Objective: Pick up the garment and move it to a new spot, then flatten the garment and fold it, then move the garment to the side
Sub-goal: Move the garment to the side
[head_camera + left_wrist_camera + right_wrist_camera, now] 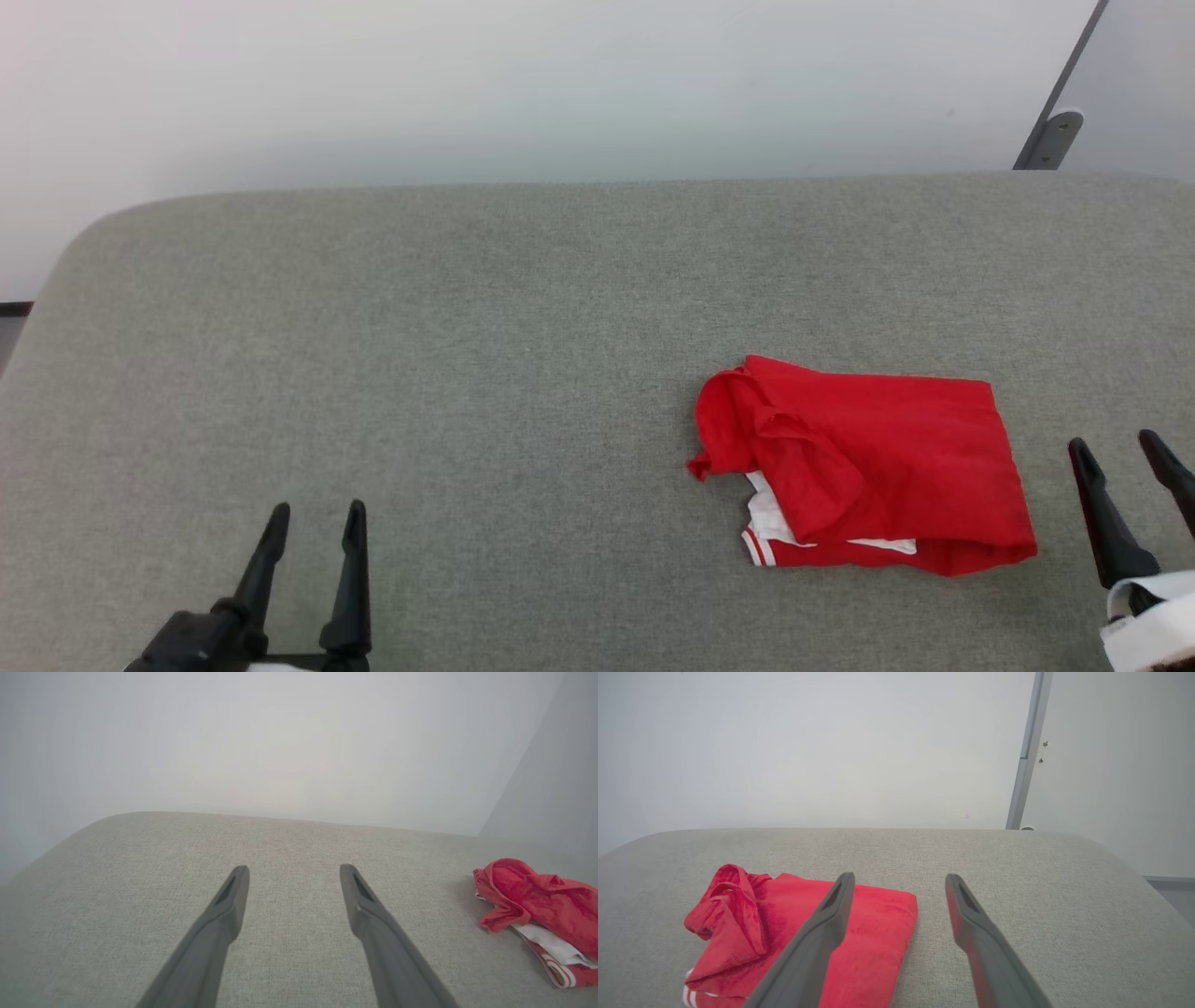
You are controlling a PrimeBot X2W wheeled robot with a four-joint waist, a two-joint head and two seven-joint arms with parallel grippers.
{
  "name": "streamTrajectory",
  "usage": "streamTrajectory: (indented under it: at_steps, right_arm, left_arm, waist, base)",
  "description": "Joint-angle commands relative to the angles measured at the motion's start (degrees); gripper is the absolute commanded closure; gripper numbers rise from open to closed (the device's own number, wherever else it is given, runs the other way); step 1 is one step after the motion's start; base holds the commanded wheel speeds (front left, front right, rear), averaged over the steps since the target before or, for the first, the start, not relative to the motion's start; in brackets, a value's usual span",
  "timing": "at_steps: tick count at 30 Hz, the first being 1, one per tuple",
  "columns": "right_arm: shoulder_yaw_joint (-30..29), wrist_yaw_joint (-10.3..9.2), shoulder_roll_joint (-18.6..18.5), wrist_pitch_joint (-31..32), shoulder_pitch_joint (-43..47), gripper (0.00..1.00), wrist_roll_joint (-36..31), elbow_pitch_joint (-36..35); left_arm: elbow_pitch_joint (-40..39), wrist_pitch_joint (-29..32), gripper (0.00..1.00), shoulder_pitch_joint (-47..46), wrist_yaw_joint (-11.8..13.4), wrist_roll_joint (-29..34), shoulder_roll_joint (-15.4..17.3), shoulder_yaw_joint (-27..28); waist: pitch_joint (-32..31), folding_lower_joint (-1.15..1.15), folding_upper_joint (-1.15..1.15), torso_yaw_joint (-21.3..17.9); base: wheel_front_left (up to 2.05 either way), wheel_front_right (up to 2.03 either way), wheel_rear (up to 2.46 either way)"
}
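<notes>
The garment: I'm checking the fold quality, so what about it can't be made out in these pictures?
- Head view: the garment lies folded; its red layers hide any print and most white panels.
- Left wrist view: the picture's right edge cuts it off.
- Right wrist view: the bottom edge cuts it off, and one jaw of the right gripper crosses it.
- All views: its underside, against the grey cushion.

We can read no lettering, number, label or sign; the folded garment (878,448) shows us plain red cloth with white trim.
</notes>
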Motion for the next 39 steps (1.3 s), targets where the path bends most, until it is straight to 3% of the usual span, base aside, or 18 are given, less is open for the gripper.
streamTrajectory:
  at_steps: [1, 9, 22, 27, 31, 32, 36, 39]
  right_arm:
    - [-1.9, -0.09, 0.8, 0.7, 1.9, 0.0, -1.3, -2.2]
    - [-7.7, -0.09, 4.6, 5.1, 7.6, 0.0, -4.5, -11.3]
    - [-9.3, -0.09, 6.4, 9.2, 8.0, 0.0, -5.2, -16.5]
    - [-6.0, -0.09, 2.0, 14.9, 4.1, 0.0, -4.3, -17.0]
    - [-1.8, -0.09, -5.1, 22.8, -0.5, 0.0, -1.9, -16.7]
    - [-1.8, -0.09, -5.1, 22.8, -0.5, 0.0, -1.9, -16.7]
    - [2.5, -0.09, -12.7, 32.6, -4.3, 0.0, 3.9, -15.6]
    - [3.1, -0.09, -15.8, 38.7, -6.8, 0.0, 8.8, -13.9]
  left_arm:
    - [-0.9, 0.0, 0.0, 1.0, -0.1, 0.5, -0.4, 0.3]
    - [-3.5, 0.0, 0.0, 2.7, -0.1, 1.4, -1.7, 0.5]
    - [-4.3, 0.0, 0.0, 0.8, -0.1, 2.1, -2.2, -0.1]
    - [-4.3, 0.0, 0.0, -1.5, -0.1, 2.3, -2.7, -0.8]
    - [-3.5, 0.0, 0.0, -4.7, -0.1, 3.1, -3.1, -2.7]
    - [-3.5, 0.0, 0.0, -4.7, -0.1, 3.1, -3.1, -2.7]
    - [-2.3, 0.0, 0.0, -9.2, -0.1, 4.5, -3.2, -5.3]
    - [-1.6, 0.0, 0.0, -12.2, -0.1, 5.7, -3.4, -7.0]
  waist:
    - [0.1, 0.0, 0.0, 0.2]
    - [0.6, 0.0, 0.0, 0.2]
    - [2.4, 0.0, 0.0, 0.7]
    - [5.2, 0.0, 0.0, 0.7]
    - [9.0, 0.0, 0.0, 1.5]
    - [9.0, 0.0, 0.0, 1.5]
    - [12.7, 0.0, 0.0, 2.9]
    - [14.9, 0.0, 0.0, 4.1]
  base:
    - [0.0, 0.0, 0.0]
    - [0.0, 0.0, 0.0]
    - [0.0, 0.0, 0.0]
    - [0.0, 0.0, 0.0]
    - [0.0, 0.0, 0.0]
    - [0.0, 0.0, 0.0]
    - [0.0, 0.0, 0.0]
    - [0.0, 0.0, 0.0]
